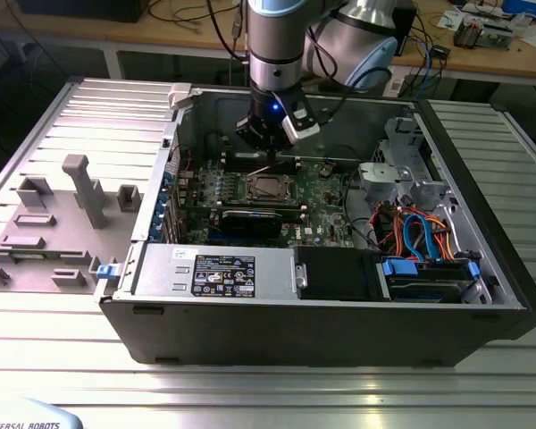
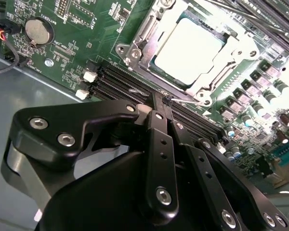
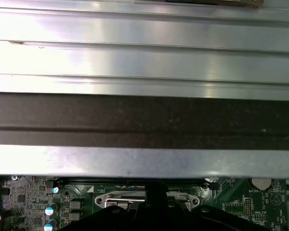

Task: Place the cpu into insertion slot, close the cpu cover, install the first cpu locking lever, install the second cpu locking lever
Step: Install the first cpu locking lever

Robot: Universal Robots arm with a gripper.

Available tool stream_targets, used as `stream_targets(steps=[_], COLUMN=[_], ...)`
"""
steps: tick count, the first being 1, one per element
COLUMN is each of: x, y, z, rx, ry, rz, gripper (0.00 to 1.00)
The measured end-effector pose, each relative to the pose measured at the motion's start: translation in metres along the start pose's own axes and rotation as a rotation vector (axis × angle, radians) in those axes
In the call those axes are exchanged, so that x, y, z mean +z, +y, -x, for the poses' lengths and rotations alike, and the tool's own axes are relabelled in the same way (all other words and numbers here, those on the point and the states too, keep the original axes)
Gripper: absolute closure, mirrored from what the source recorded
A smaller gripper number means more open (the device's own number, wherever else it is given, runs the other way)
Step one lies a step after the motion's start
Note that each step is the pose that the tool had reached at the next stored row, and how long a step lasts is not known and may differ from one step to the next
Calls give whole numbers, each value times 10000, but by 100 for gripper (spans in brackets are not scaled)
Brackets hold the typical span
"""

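Observation:
The cpu (image 2: pixel 190 48), a silver-grey square, lies flat in the insertion slot (image 1: pixel 266 186) on the green board. The cpu cover (image 2: pixel 137 41), a silvery frame, lies down around it. A thin wire locking lever (image 2: pixel 192 101) slants away from the socket's edge that faces the gripper. My gripper (image 2: pixel 163 98) has its black fingers (image 2: pixel 156 144) pressed together, with the tips right at the end of that lever; I cannot tell whether they touch it. In the exterior view the gripper (image 1: pixel 266 147) hangs inside the case just behind the socket. In the first wrist view the gripper (image 3: pixel 156 192) sits over the socket's edge.
A black graphics card (image 1: pixel 250 221) lies in front of the socket. The power supply (image 1: pixel 214 268) is nearer still. Drive bays with blue and orange cables (image 1: pixel 420 232) fill the exterior view's right. Black memory slots (image 2: pixel 120 82) run under the fingertips. The case wall (image 3: pixel 144 120) stands close behind.

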State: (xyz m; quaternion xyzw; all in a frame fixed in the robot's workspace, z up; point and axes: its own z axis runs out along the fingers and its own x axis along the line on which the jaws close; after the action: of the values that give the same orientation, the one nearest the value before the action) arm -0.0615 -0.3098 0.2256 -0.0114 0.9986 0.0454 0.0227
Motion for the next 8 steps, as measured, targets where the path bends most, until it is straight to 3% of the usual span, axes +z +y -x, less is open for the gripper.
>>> stream_targets(steps=[8], x=[63], y=[-7], z=[50], rx=[-1], ry=[1], rz=[-4], gripper=[89])
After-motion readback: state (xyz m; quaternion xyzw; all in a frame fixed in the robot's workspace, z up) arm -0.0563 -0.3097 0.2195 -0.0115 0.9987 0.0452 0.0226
